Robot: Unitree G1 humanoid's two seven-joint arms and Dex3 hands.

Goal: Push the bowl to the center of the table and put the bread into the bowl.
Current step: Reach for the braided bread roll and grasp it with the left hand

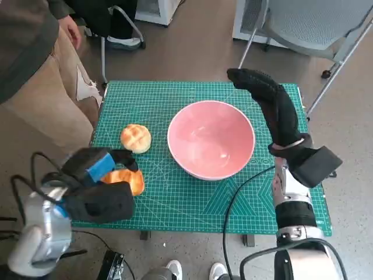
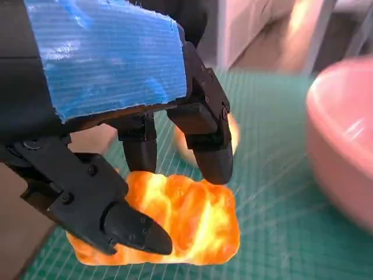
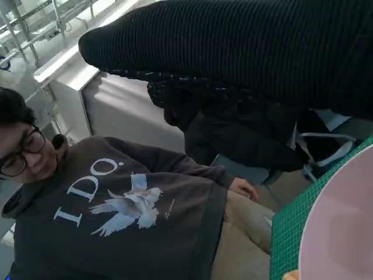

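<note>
Left hand [image 2: 116, 175] over orange bread [image 2: 186, 221]

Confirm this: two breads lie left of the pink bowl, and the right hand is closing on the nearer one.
Wrong hand. The left hand is closing on the nearer bread, as the left wrist view shows. Two breads do lie left of the pink bowl; the right hand hangs beside the bowl.

Left robot hand over bread on green mat

Left robot hand [image 2: 125, 157], blue tape across its back, black fingers [image 2: 213, 154] spread above and around an orange-gold bread piece [image 2: 186, 221]; whether they grip it cannot be told. Bread lies on the green gridded cutting mat [image 2: 274, 233]. Second, rounder bread [image 2: 233, 137] behind the fingers, blurred. Pink bowl [image 2: 341, 151] just beside, its rim out of focus.
</note>
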